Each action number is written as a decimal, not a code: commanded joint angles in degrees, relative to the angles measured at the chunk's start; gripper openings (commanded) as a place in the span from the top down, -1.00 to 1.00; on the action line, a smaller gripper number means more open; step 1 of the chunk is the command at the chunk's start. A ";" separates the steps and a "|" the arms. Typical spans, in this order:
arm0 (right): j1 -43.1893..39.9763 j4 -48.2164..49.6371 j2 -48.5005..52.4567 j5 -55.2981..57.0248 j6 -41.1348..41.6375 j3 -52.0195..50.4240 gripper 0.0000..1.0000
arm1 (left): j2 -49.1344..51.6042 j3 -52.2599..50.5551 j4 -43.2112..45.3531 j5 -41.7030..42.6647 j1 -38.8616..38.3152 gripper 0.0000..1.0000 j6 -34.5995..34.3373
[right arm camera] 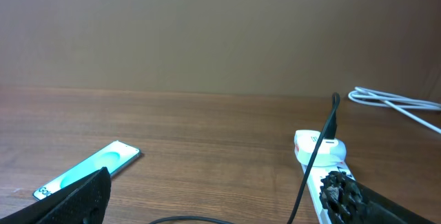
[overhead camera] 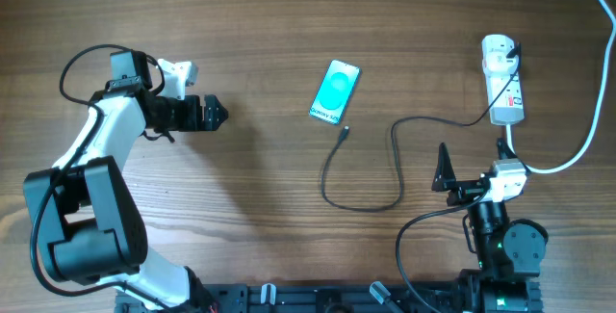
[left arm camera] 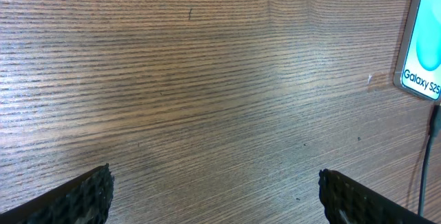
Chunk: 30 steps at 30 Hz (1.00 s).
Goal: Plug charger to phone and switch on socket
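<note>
L claw (left arm camera: 215, 195) spread; teal phone (overhead camera: 335, 91) flat, charger tip (overhead camera: 346, 131) nr.

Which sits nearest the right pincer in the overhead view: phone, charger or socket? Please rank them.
1. charger, its cable looping just left of the right pincer.
2. socket, beyond the pincer, to the right.
3. phone, farthest, mid-table on the left.

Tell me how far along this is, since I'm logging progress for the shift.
Done: the plug of the charger already sits in the socket. In hand: nothing; the left gripper and right gripper are both open and empty. Left: the connector tip lies on the table near the phone, not plugged in; the switch's state is too small to tell.
</note>
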 commanded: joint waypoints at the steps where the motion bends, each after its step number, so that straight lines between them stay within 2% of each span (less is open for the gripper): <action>1: 0.33 0.11 -0.90 0.46 0.81 -0.11 -0.99 | -0.92 0.44 0.04 0.11 0.11 -1.00 0.50; 13: 0.33 0.13 -0.90 0.48 0.79 -0.11 -0.99 | -2.49 0.44 0.02 0.11 0.09 -1.00 0.50; 20: 0.33 0.11 -0.90 0.46 0.83 -0.11 -0.99 | -16.04 0.44 0.02 0.09 0.11 -1.00 0.50; 30: 0.33 0.11 -0.90 0.46 0.79 -0.11 -0.99 | -23.89 0.44 -0.02 0.09 0.09 -1.00 0.50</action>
